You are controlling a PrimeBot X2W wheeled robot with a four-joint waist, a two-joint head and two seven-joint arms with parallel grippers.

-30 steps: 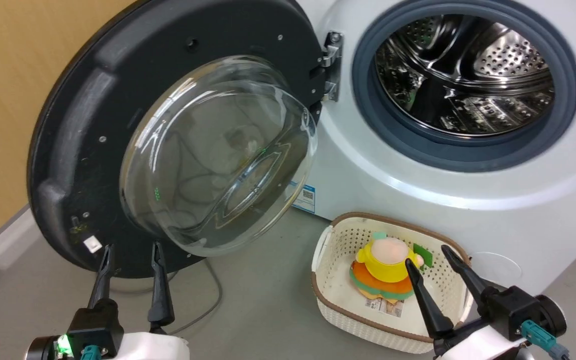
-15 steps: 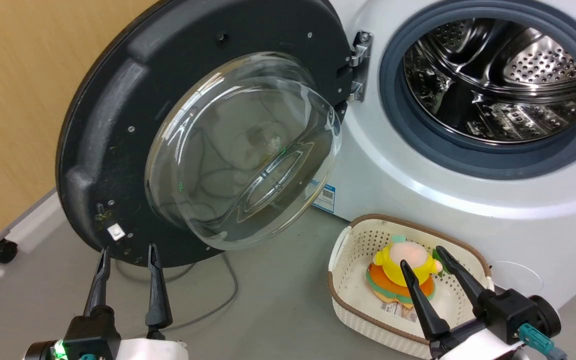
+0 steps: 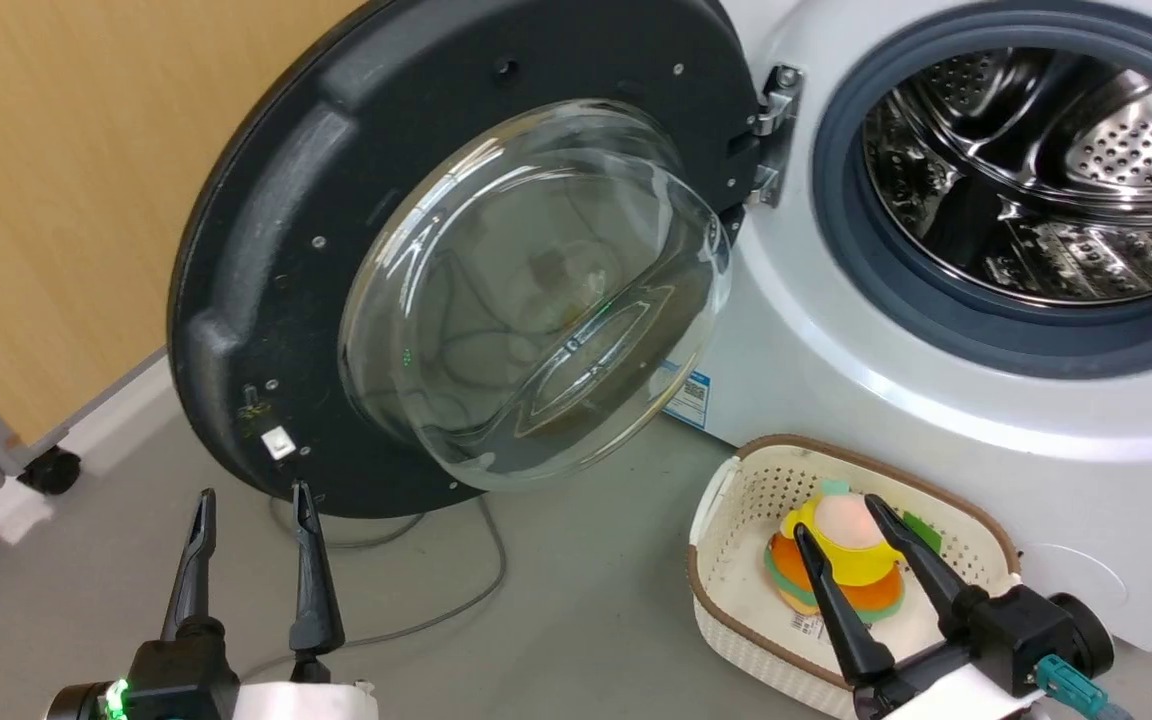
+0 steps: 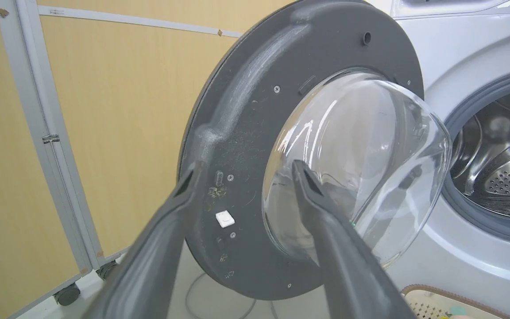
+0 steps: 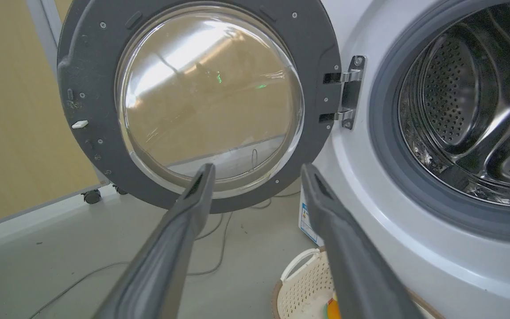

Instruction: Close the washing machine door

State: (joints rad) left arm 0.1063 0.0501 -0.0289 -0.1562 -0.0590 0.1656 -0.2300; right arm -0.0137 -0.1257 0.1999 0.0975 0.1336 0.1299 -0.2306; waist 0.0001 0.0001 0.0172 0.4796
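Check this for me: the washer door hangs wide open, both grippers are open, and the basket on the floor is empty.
Not quite. The basket is not empty: a yellow and orange toy lies in it, seen in the head view. The rest stands: the door hangs wide open, and the left gripper and right gripper are both open.

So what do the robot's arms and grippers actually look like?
The left gripper and right gripper each have two long, tapering dark fingers rising from a black block on a white forearm shell. A green light glows at the left one's base; a teal cable connector sits beside the right one's round black wrist.
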